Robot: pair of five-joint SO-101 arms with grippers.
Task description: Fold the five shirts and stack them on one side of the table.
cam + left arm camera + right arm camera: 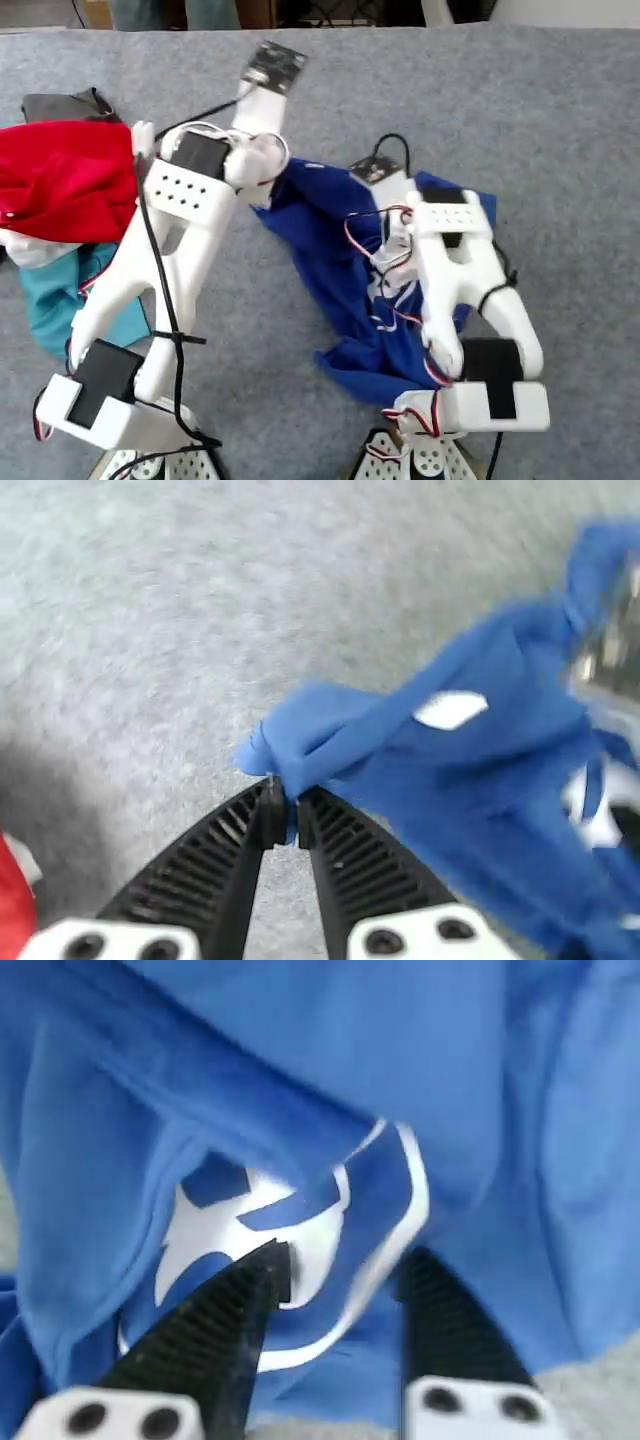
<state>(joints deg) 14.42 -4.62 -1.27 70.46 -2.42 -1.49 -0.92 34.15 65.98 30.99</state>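
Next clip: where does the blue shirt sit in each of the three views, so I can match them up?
High view: the blue shirt lies crumpled mid-table, partly under the right arm.
Left wrist view: the shirt spreads away from the left gripper, which pinches one corner.
Right wrist view: it lies beneath the open right gripper.
Shared landmark: the grey table cover, bordering the shirt in every view.

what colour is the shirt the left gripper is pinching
The shirt in the left gripper is blue; clearest in the left wrist view.
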